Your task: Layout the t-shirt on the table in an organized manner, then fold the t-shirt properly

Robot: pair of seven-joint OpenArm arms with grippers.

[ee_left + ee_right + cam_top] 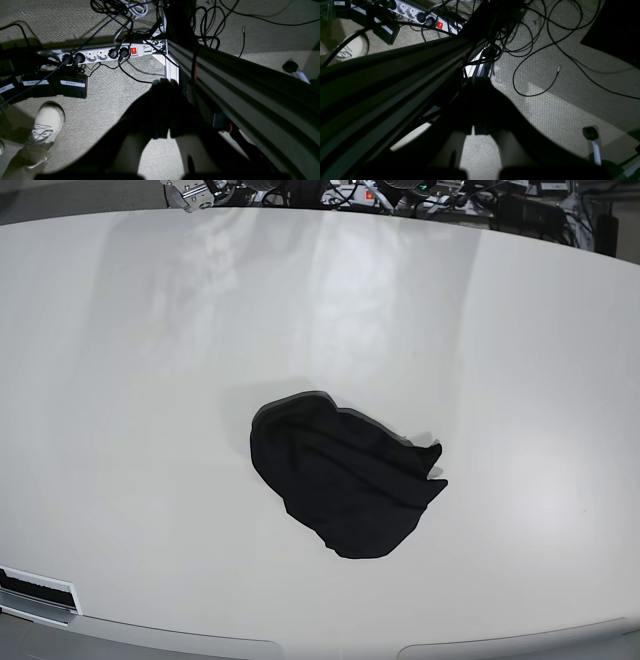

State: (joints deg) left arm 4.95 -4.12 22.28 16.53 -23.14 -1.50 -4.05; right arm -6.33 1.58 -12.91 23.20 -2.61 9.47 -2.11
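Note:
The black t-shirt lies crumpled in a heap at the middle of the glossy white table in the base view. Parts of both arms show at the top edge of the base view. Both wrist cameras look down at the carpet floor beside the frame, away from the shirt. My left gripper is a dark silhouette with its fingers together, holding nothing. My right gripper looks the same: fingers together, empty. The shirt and the tabletop do not show in either wrist view.
An aluminium frame beam runs past both grippers and also shows in the right wrist view. On the floor are a power strip, loose cables, black pedals labelled STOP and a person's white shoe.

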